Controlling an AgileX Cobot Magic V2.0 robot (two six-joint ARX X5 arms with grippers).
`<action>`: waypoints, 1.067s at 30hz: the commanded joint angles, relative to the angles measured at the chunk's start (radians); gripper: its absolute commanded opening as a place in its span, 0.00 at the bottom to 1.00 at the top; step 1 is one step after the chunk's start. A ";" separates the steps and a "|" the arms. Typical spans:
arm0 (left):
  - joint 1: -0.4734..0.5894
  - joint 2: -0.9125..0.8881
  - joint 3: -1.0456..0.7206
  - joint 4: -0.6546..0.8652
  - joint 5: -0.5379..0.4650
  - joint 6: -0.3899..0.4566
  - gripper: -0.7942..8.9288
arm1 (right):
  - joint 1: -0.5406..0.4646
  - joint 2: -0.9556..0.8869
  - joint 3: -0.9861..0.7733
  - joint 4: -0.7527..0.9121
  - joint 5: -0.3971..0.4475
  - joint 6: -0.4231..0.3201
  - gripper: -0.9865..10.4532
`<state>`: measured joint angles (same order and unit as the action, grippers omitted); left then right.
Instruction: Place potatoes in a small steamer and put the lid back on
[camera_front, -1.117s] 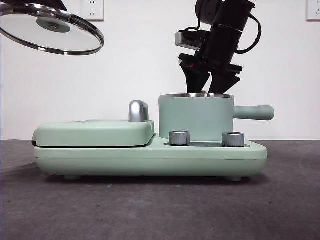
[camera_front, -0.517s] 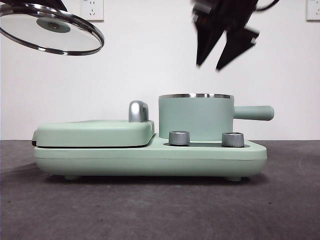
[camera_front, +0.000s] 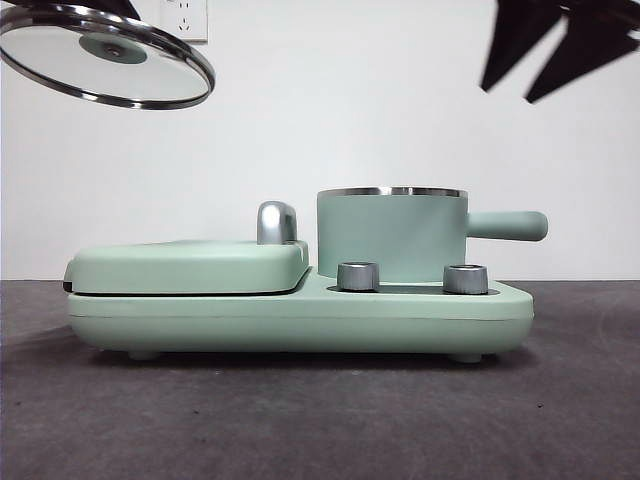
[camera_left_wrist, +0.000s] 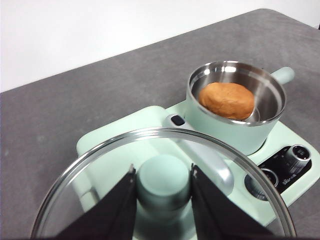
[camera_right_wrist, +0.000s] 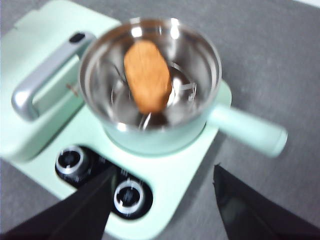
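The mint-green small steamer (camera_front: 392, 235) stands on its base with its side handle pointing right. The orange-brown potato (camera_right_wrist: 146, 75) lies inside it, also seen in the left wrist view (camera_left_wrist: 227, 100); the front view hides it. My left gripper (camera_left_wrist: 163, 187) is shut on the knob of the clear glass lid (camera_front: 108, 55) and holds it tilted, high at the top left, apart from the steamer (camera_left_wrist: 235, 107). My right gripper (camera_front: 553, 55) is open and empty, high above and to the right of the steamer (camera_right_wrist: 150, 85).
The flat mint-green griddle cover (camera_front: 190, 265) with its chrome handle (camera_front: 277, 222) lies left of the steamer on the same base (camera_front: 300, 315). Two steel knobs (camera_front: 360, 276) sit on the base front. Dark grey table (camera_front: 320, 420) surrounds it.
My right gripper has let go of the potato in the steamer, risen out of it and moved up and to the right. The lid has stayed nearly in place.
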<state>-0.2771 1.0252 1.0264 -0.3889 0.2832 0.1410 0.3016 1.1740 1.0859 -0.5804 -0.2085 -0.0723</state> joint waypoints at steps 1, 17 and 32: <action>-0.019 0.010 0.016 0.057 0.001 -0.007 0.09 | 0.005 -0.068 -0.079 0.032 -0.001 0.032 0.36; -0.210 0.216 0.048 0.373 -0.089 -0.057 0.09 | 0.005 -0.419 -0.333 0.050 0.077 0.039 0.36; -0.322 0.597 0.365 0.465 -0.106 -0.058 0.09 | 0.005 -0.451 -0.333 0.026 0.080 0.004 0.36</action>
<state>-0.5896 1.5993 1.3518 0.0433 0.1783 0.0883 0.3012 0.7170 0.7490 -0.5591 -0.1303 -0.0559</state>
